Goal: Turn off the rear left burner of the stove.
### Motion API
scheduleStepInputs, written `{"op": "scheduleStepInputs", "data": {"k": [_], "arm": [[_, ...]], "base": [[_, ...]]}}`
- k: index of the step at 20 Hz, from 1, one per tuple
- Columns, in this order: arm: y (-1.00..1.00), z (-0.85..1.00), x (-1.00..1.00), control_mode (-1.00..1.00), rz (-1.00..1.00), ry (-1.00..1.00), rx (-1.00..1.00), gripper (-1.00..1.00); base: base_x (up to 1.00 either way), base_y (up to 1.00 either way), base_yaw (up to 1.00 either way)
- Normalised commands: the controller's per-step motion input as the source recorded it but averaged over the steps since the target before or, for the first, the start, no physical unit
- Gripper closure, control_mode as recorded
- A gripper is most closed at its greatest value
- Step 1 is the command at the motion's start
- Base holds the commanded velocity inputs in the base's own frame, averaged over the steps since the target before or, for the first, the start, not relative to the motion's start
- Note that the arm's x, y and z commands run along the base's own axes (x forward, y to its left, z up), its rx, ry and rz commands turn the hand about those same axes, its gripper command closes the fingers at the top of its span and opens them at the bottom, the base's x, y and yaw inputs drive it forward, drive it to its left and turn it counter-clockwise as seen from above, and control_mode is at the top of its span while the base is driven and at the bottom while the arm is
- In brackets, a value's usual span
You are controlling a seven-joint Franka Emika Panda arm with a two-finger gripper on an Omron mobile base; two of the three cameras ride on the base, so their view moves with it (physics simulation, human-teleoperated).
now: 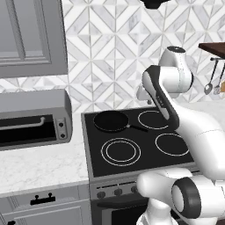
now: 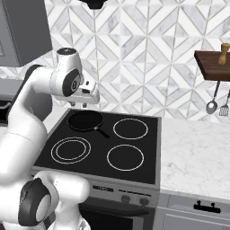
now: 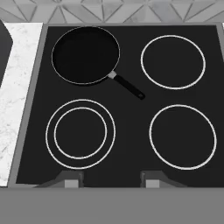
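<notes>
The end effector (image 3: 111, 180) hangs high over the stove (image 1: 145, 156), looking straight down on the black glass top, with its 2 finger tips standing apart and nothing between them. From the hand view the rear left burner (image 3: 65, 30) lies at about 11 o'clock, under the black skillet (image 3: 85, 54), whose handle runs off toward 4 o'clock across the middle of the glass. The double-ringed circle (image 3: 80, 134) sits at 9 o'clock and the 2 plain white rings fill the right half.

The burner itself is not what the arm has to reach, as I read it. The knobs (image 1: 110, 192) sit in a row on the stove's front panel, below the near edge of the glass. That puts them at 6 o'clock from the end effector, lower and back toward the robot's base, well apart from where the hand hovers near the backsplash in the right base view. So the coming move looks like a drop and a pull-back, then a choice among small dark knobs. Which knob governs the rear left zone I cannot tell from here. The toaster oven (image 1: 33, 118) stands on the tabletop to the left, out of the way.
</notes>
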Motion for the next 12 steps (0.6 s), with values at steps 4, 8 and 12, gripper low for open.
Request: {"op": "scheduleStepInputs", "data": {"k": [4, 8, 12], "arm": [[0.0, 0.0, -0.06, -1.0, 0.0, 0.01, 0.0, -1.0], [0.0, -0.03, -0.29, -1.0, 0.0, 0.0, 0.0, -1.0], [0.04, 0.0, -0.3, -1.0, 0.0, 0.0, -0.01, -1.0]], "base": [[0.0, 0.0, 0.0], [0.0, 0.0, 0.0], [0.0, 0.0, 0.0]]}}
